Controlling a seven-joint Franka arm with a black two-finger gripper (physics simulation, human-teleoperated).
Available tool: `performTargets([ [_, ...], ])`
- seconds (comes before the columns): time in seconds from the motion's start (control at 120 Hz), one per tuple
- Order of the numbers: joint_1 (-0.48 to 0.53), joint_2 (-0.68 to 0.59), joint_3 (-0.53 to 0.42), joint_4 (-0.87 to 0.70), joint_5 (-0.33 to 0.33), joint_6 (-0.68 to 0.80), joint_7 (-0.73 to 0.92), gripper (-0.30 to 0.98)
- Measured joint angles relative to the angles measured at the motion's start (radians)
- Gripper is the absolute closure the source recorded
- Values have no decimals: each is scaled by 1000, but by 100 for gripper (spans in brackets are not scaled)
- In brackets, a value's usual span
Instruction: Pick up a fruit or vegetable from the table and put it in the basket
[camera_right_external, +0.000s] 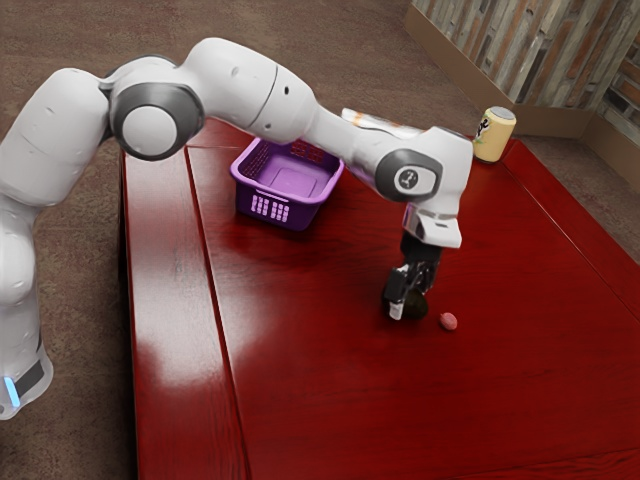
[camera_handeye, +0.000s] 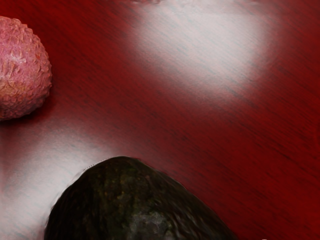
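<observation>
Likely the grasp: the gripper (camera_right_external: 407, 304) is at the avocado (camera_handeye: 140, 205); I cannot tell how its jaws stand. Next: secure, lift, carry toward the exterior view's left, to the basket (camera_right_external: 270, 207).

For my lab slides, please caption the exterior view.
Gripper down at an avocado on a red table, pink fruit alongside, purple basket farther off.

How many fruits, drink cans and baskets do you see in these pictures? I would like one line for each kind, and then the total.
Fruit: 2 (avocado, lychee)
Drink can: 1
Basket: 1
Total: 4
</observation>
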Motion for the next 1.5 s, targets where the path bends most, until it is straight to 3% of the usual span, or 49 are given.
performTargets([
  [0.167, -4, -41, 15, -9, -34, 16, 10, 34],
  [0.283, -8, -260, 67, -105, -43, 23, -2, 36],
  [0.4, -25, -461, 205, -197, -58, 25, -36, 34],
  [0.483, -38, -514, 332, -238, -70, 25, -60, 34],
  [0.617, 47, -496, 430, -248, -90, 24, -90, 35],
  [0.808, 241, -432, 442, -238, -99, 24, -120, 34],
  [0.983, 173, -325, 435, -157, -120, 26, -130, 35],
  [1.3, 239, -271, 427, -142, -158, 31, -128, 35],
  [1.367, 264, -271, 427, -142, -191, 29, -126, 20],
  [1.5, 281, -297, 428, -131, -228, 25, -117, 8],
])
